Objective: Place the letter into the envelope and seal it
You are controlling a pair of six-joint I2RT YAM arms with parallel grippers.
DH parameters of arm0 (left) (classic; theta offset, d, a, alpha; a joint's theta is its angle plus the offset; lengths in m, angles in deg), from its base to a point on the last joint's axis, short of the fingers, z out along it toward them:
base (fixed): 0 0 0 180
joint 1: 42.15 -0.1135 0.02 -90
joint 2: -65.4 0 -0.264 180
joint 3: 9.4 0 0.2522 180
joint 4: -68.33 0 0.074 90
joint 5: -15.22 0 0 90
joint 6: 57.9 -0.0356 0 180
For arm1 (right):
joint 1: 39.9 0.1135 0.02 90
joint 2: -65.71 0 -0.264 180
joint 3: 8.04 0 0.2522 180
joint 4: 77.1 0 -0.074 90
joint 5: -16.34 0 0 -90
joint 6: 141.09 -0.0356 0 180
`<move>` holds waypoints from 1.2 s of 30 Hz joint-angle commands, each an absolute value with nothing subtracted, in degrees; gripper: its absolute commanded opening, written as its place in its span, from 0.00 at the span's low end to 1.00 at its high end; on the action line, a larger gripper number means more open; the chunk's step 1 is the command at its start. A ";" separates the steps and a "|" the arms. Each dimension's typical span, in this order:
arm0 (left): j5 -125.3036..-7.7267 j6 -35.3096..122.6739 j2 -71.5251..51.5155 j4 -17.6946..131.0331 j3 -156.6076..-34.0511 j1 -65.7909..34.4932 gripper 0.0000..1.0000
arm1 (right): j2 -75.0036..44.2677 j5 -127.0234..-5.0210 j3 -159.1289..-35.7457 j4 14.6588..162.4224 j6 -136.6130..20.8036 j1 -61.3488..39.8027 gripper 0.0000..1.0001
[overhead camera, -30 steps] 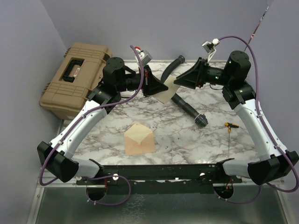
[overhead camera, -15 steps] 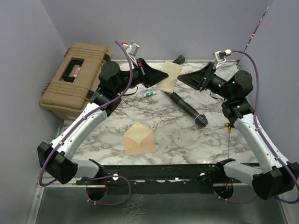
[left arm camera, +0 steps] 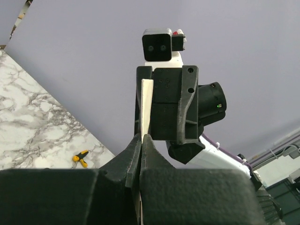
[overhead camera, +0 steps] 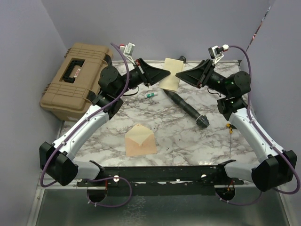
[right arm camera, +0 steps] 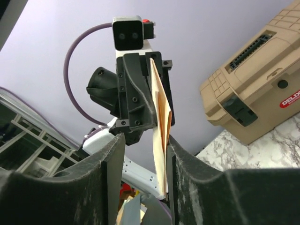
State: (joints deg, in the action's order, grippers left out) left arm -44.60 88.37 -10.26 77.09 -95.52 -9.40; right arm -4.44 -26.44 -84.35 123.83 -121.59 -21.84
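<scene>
The letter (overhead camera: 171, 75) hangs in the air well beyond the envelope (overhead camera: 140, 140), toward the far wall and a little to its right, clear of the marble table (overhead camera: 113, 127). The left gripper (overhead camera: 163, 74) is clamped flat on the sheet's left edge. The right gripper (overhead camera: 181, 75) faces it with jaws partly apart, and the opposite edge sits in the gap close to one finger, not pinched. So the left arm alone carries the paper, its long axis crosswise to the line between the grippers. The envelope lies flat, its open flap pointing toward the letter, cream inside up. The sheet likely has to come down and nearer into that mouth. A black cylinder (overhead camera: 186, 106) lies beyond-right of the envelope, beside that path, and a tan case (overhead camera: 75, 80) is well off to its left
</scene>
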 commanded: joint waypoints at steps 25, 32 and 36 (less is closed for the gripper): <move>-68.85 84.19 -6.99 34.27 -86.42 -11.03 0.82 | -4.92 -41.79 -86.65 80.63 -92.36 -20.53 0.00; -63.24 85.06 -3.63 18.37 -73.69 -12.25 0.83 | -7.00 -41.95 -80.45 77.12 -88.55 -20.46 0.00; -67.47 87.78 -2.16 16.08 -67.52 -9.91 0.84 | -8.51 -40.49 -77.76 78.30 -88.53 -20.24 0.00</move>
State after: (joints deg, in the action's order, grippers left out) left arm -62.63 85.49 -5.62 24.44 -71.47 -11.95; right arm -6.97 -40.39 -79.84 80.34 -91.27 -20.79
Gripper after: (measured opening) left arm 0.840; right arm 0.005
